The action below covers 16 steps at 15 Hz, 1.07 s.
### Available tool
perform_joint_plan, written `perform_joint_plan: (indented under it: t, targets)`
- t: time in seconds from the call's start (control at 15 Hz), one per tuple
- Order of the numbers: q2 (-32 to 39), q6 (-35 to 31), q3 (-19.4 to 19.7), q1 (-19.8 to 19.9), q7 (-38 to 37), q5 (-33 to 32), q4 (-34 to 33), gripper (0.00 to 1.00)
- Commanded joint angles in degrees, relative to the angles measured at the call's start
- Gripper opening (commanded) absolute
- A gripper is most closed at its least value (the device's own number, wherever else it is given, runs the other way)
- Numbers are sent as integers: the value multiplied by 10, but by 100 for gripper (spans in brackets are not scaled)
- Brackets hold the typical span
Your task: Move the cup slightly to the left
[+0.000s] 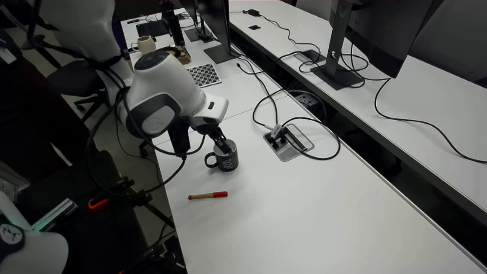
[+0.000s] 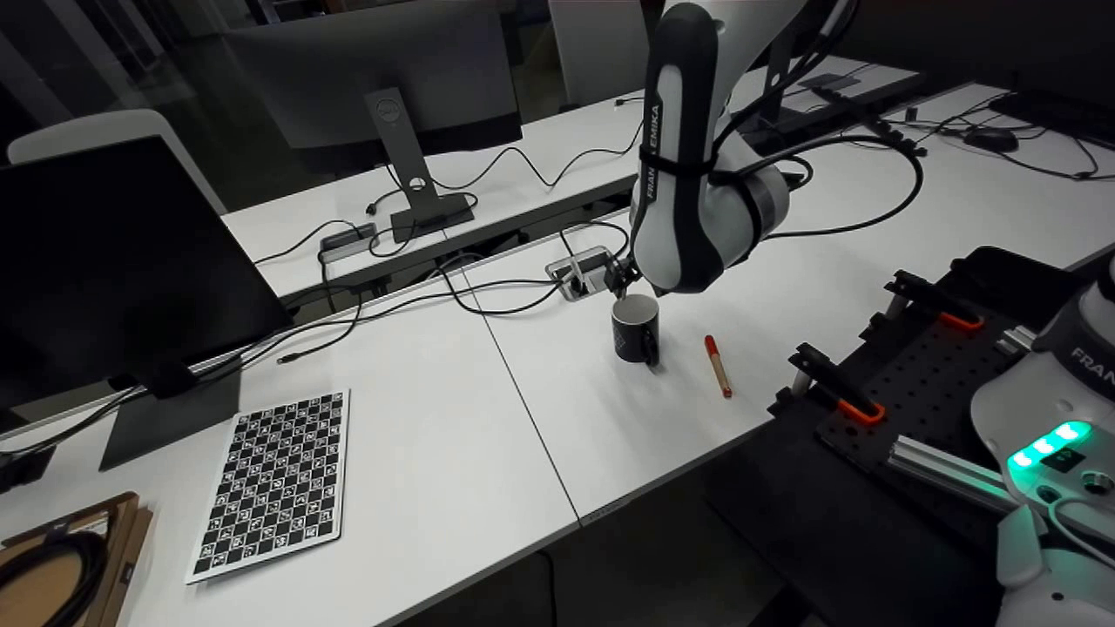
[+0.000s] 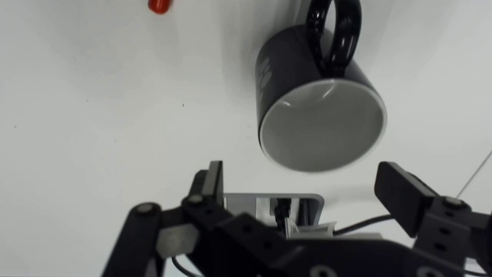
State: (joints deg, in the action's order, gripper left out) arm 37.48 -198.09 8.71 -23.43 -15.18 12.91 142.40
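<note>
The cup [image 1: 230,164] stands upright on the counter [image 1: 304,213], between the pen [image 2: 719,370] and the socket panel [image 1: 287,155], as both exterior views show. It is dark outside and pale grey within, with light spots on its side, and its handle [image 3: 349,34] points away from the panel. The jaws are spread wide apart: in the wrist view the near part of the cup's rim falls between their tips, with counter showing on both sides, and the handle is at the opposite side of the cup. The arm [image 1: 167,80] reaches over from above; in an exterior view the jaws overlap the cup's mouth, and whether they touch it cannot be told from that angle. The pen, tan with red ends, lies near the cup but apart from it; only one red end enters the wrist view. A black cable [image 1: 320,159] loops out from the panel. Farther along the counter are a checkered board [image 2: 274,479] and a monitor [image 2: 131,261], with a pale mug [image 1: 147,45] past the board in an exterior view. A second monitor [image 2: 375,78] stands on the far counter [image 1: 437,95]. Green lights [image 2: 1044,445] glow on a white base [image 2: 1023,401] beside the counter.
</note>
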Motion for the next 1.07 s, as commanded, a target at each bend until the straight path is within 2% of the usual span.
perform_joint_plan:
  t: [0.0,0.13,0.4,0.47,0.67,0.87,1.0]
  targets:
    - [-53,0,7,3,58,7,7,100]
    - [-69,0,16,0,92,-3,0,100]
    - [-91,0,-6,38,148,-47,-17,100]
    - [-95,2,-22,59,158,-68,-21,100]
    - [-100,1,-96,154,175,-161,-31,100]
    - [-87,7,-182,269,178,-263,-47,100]
    - [-78,15,-221,329,169,-316,-58,100]
